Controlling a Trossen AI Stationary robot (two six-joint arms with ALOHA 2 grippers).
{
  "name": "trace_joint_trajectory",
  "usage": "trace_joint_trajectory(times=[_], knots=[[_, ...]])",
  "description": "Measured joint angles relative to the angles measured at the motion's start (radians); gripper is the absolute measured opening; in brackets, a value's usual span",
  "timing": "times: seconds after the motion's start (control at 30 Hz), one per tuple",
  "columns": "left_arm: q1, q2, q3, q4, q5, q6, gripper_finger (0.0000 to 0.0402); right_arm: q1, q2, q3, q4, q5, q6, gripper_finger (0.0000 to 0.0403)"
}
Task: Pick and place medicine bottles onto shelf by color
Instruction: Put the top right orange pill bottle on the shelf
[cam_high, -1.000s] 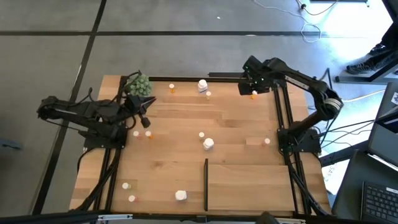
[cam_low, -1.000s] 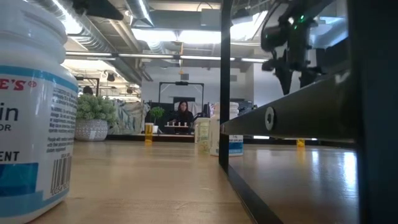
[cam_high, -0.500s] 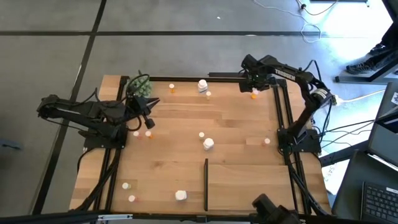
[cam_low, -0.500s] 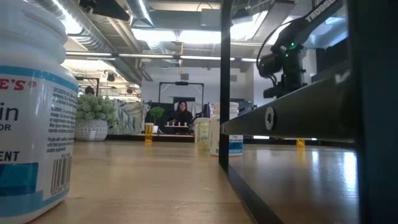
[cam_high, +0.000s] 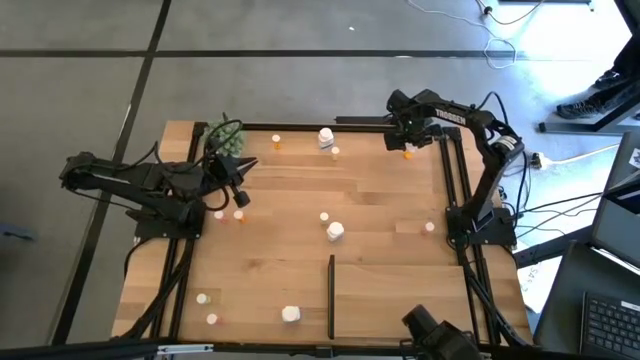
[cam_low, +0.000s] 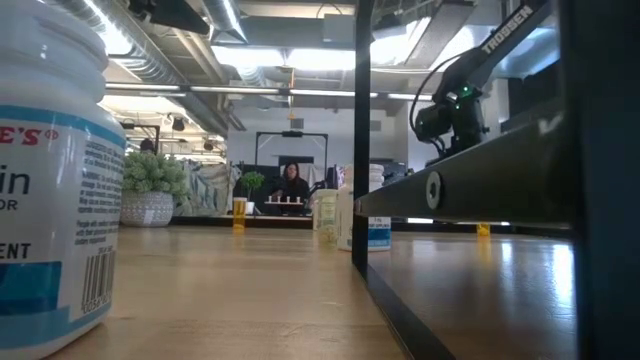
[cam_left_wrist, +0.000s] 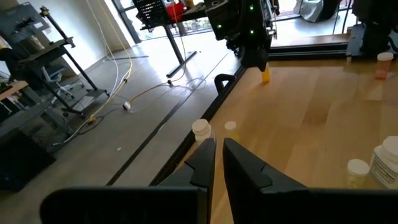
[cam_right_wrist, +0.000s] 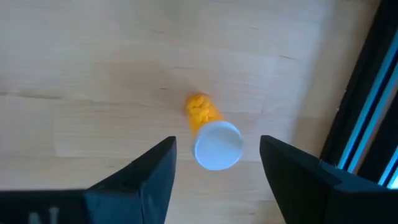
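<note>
Right gripper (cam_right_wrist: 217, 140): hangs over the far right corner of the table (cam_high: 300, 200), fingers spread wide, nothing between them yet. Directly below, one orange medicine bottle (cam_right_wrist: 208, 129), seen almost end-on, white cap up toward the wrist camera and orange body behind it; stands upright, judging from the left wrist view, where it shows as a short orange post (cam_left_wrist: 265, 76) under that arm. So: long axis vertical, nearly in line with the descent, cap about centred in the gap, one finger on each side and both well clear of it. Probably needs only a straight lowering and then a closing on the body under the cap. Just beside the bottle, the black table frame rail (cam_right_wrist: 367, 106), close enough to ask for care with the finger on that side. Left gripper (cam_left_wrist: 219, 155): waits on the far left part of the table, almost closed and empty, well apart from this bottle, so clearly not the nearer arm. Shelf (cam_high: 400, 295): on the near side, well apart from the bottle.
</note>
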Motion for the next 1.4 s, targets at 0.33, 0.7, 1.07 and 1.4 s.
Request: trace_joint_trajectory(times=[0.33, 0.7, 1.07, 1.4], knots=[[0.000, 0.000, 0.000, 0.000, 0.000, 0.001, 0.0028, 0.000, 0.031, 0.000, 0.003, 0.010, 0.000, 0.0221], [0.000, 0.000, 0.000, 0.000, 0.000, 0.001, 0.0027, -0.002, 0.031, 0.000, 0.009, 0.009, -0.003, 0.0150], [0.000, 0.000, 0.000, 0.000, 0.000, 0.008, 0.0028, -0.003, 0.032, 0.000, 0.009, 0.010, -0.060, 0.0125], [0.000, 0.000, 0.000, 0.000, 0.000, 0.011, 0.0027, 0.028, 0.012, 0.000, -0.002, 0.001, -0.219, 0.0123]])
